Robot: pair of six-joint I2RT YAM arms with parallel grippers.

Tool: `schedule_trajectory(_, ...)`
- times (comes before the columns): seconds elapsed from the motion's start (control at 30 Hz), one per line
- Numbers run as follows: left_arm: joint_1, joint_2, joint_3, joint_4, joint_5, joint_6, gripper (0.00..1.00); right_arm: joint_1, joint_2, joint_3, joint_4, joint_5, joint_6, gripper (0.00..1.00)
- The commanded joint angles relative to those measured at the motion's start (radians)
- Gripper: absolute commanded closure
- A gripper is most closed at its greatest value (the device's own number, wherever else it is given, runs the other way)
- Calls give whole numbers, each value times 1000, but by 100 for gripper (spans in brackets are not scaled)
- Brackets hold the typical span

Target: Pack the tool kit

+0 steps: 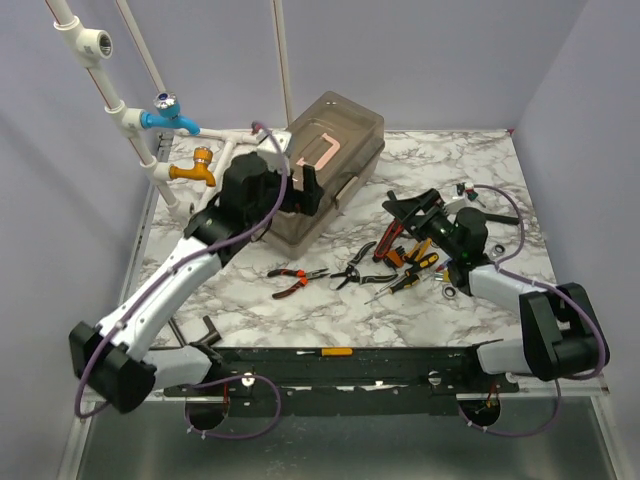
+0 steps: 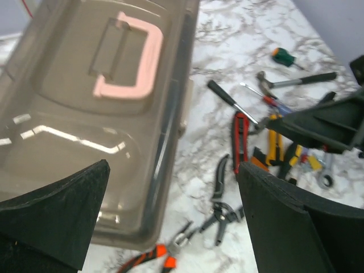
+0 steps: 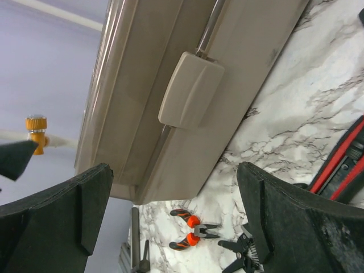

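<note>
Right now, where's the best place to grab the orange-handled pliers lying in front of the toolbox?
At the pivot of the orange-handled pliers, coming straight down from above. They lie flat with the handles splayed toward the left, so the joint is probably their narrowest part. Close across it.

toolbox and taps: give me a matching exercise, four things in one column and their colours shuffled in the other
Things
1. toolbox handle
2. upper tap
3. lower tap
4. table

Colours
A. orange
B. white marble with grey veins
C. pink
D. blue

Pairs: 1-C, 2-D, 3-A, 4-B
</note>
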State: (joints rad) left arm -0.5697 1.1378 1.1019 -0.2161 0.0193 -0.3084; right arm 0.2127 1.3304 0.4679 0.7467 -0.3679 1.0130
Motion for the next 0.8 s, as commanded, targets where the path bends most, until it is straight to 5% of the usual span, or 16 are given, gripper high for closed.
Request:
schedule_trajectory(0.0, 12, 204, 268, -221, -111, 154, 2, 35, 91, 49, 156, -40, 77, 0)
schedule_trajectory(0.47, 153, 755, 1016, -562, -59, 253, 1, 157, 466, 134, 551, 75, 282, 0)
schedule_trajectory(0.77, 259, 865, 1083, -564, 134, 216, 1, 190, 700, 261, 667, 120, 379, 0)
